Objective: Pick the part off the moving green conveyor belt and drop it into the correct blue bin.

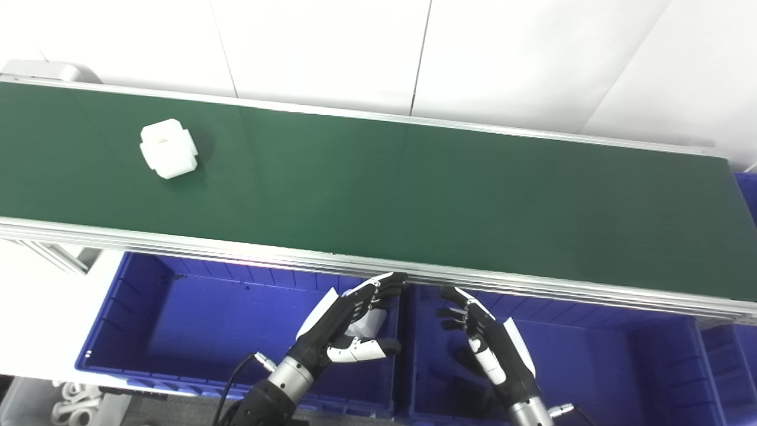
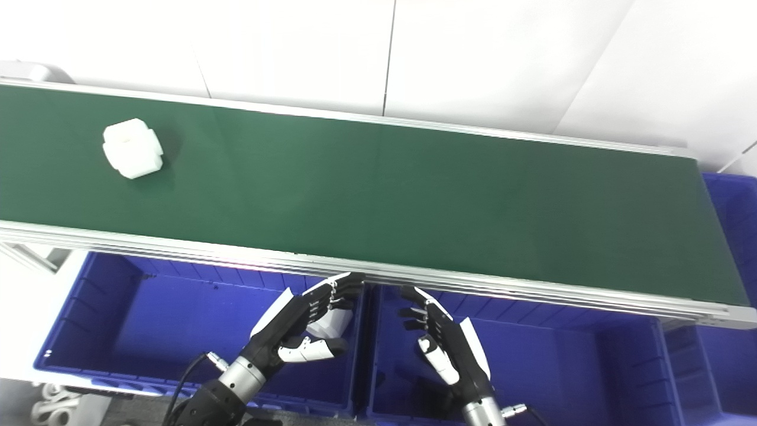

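A white blocky part (image 1: 168, 148) lies on the green conveyor belt (image 1: 414, 189) near its left end, far from both hands. My left hand (image 1: 349, 322) hovers over the right end of the left blue bin (image 1: 177, 319), just below the belt's near rail, with fingers stretched and thumb apart. A second white part (image 1: 369, 324) shows under it between fingers and thumb and seems to sit lower, inside the bin. My right hand (image 1: 485, 343) is open and empty over the left end of the right blue bin (image 1: 591, 367).
The belt's aluminium near rail (image 1: 532, 284) runs just above both hands' fingertips. A third blue bin (image 1: 746, 189) stands past the belt's right end. White parts (image 1: 74, 402) lie in a grey tray at the bottom left. A white wall is behind.
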{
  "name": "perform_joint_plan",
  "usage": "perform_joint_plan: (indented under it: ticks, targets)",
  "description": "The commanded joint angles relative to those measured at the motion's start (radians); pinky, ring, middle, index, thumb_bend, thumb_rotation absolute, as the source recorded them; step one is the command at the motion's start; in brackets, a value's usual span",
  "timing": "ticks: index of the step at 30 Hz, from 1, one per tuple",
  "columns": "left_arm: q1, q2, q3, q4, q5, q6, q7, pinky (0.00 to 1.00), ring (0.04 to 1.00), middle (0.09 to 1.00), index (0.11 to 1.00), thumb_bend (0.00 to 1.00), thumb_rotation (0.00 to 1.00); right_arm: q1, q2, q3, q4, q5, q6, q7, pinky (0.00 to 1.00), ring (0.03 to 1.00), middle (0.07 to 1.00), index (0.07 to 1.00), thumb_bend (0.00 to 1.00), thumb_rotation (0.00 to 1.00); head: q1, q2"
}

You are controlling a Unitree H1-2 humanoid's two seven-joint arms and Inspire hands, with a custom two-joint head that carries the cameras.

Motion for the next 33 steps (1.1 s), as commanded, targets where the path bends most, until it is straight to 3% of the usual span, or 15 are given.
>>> perform_joint_plan:
  ticks: [1,2,5,9,13,17,25,29,33]
  targets:
    - [-0.023,-0.012,-0.001,0.014,0.004,-0.061,0.015,0.8,0.86,0.876,0.868,0.74,0.62,-0.018,-0.003,-0.006,0.011,0.021,-0.057,0.007,0.73,0.777,0.869,0.859,0.91,1.0,0.001,0.001]
    - [-0.029,-0.016,-0.001,0.041,0.008,-0.077,0.02,0.79,0.856,0.872,0.864,0.74,0.62,-0.024,-0.003,-0.007,0.031,0.023,-0.057,0.009,0.73,0.777,0.868,0.858,0.92,1.0,0.01,-0.058]
    - [-0.05,-0.023,-0.007,0.108,0.023,-0.108,0.041,0.77,0.84,0.855,0.848,0.76,0.63,-0.041,-0.005,-0.009,0.082,0.026,-0.057,0.01,0.72,0.773,0.865,0.854,0.91,1.0,0.017,-0.125]
    - [-0.068,-0.025,-0.015,0.15,0.016,-0.11,0.058,0.76,0.831,0.846,0.826,0.75,0.62,-0.057,-0.006,-0.003,0.11,0.012,-0.057,-0.009,0.69,0.755,0.854,0.834,0.9,1.0,0.017,-0.179]
    - [-0.08,-0.02,-0.027,0.17,0.014,-0.111,0.077,0.75,0.821,0.835,0.813,0.73,0.6,-0.072,-0.004,0.001,0.136,0.015,-0.057,-0.015,0.67,0.746,0.847,0.825,0.89,1.0,0.028,-0.205]
    - [-0.088,-0.012,-0.034,0.176,0.014,-0.111,0.087,0.75,0.816,0.833,0.813,0.73,0.6,-0.08,-0.002,0.003,0.145,0.015,-0.057,-0.019,0.67,0.741,0.848,0.821,0.89,1.0,0.049,-0.202]
    - [-0.084,-0.014,-0.043,0.138,-0.026,-0.111,0.074,0.75,0.808,0.819,0.809,0.76,0.59,-0.068,-0.007,-0.004,0.114,0.029,-0.057,-0.001,0.68,0.751,0.855,0.817,0.89,1.0,0.099,-0.15]
    - [-0.058,-0.018,-0.049,0.041,-0.04,-0.11,0.069,0.74,0.795,0.808,0.801,0.79,0.61,-0.051,-0.013,-0.011,0.077,0.037,-0.057,0.014,0.69,0.754,0.867,0.825,0.87,1.0,0.13,-0.096]
    - [-0.036,-0.017,-0.077,-0.148,-0.067,-0.074,0.017,0.69,0.772,0.8,0.78,0.82,0.6,-0.035,-0.023,-0.036,0.042,0.073,-0.057,0.064,0.72,0.765,0.872,0.836,0.87,1.0,0.175,-0.03]
